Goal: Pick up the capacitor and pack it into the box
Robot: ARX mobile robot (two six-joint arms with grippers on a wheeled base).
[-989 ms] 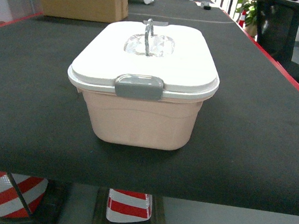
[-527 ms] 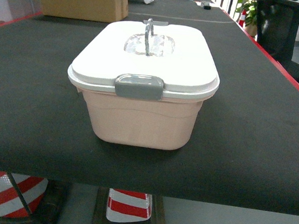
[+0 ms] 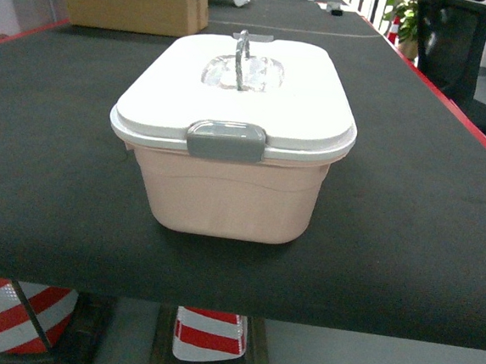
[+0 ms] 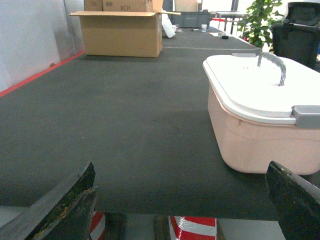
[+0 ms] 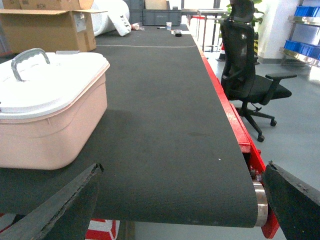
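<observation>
At the left, the left gripper [image 4: 180, 207] hangs low before the near edge of the black tabletop [image 3: 48, 173], its jaws spread wide with nothing between them. Far back on that side stands an open cardboard carton [image 4: 122, 32].

In the middle sits the pink box [image 3: 229, 194], close to the near edge. Its white lid [image 3: 238, 92] is on, the grey front latch [image 3: 226, 140] lies flat against the rim, and the grey handle [image 3: 240, 54] stands upright over a clear window.

At the right, the right gripper [image 5: 182, 205] also hangs low with jaws spread and empty. Beyond the tabletop's red edge is a black office chair [image 5: 247, 75].

No capacitor shows in any view, on the tabletop or in either pair of jaws. A shut box with both jaws empty fits 2 stages: the part already packed and the lid closed over it, or the part not yet brought into reach. The pictures do not settle which, so no move can fairly be named. Whatever comes next, the latch side faces the robot and the box sits near the edge, so any contact should press down, not pull it forward.

The window glints too much to show the box's inside. Small items at the tabletop's far end are too tiny to identify. Each wrist view cuts off its finger bases.
</observation>
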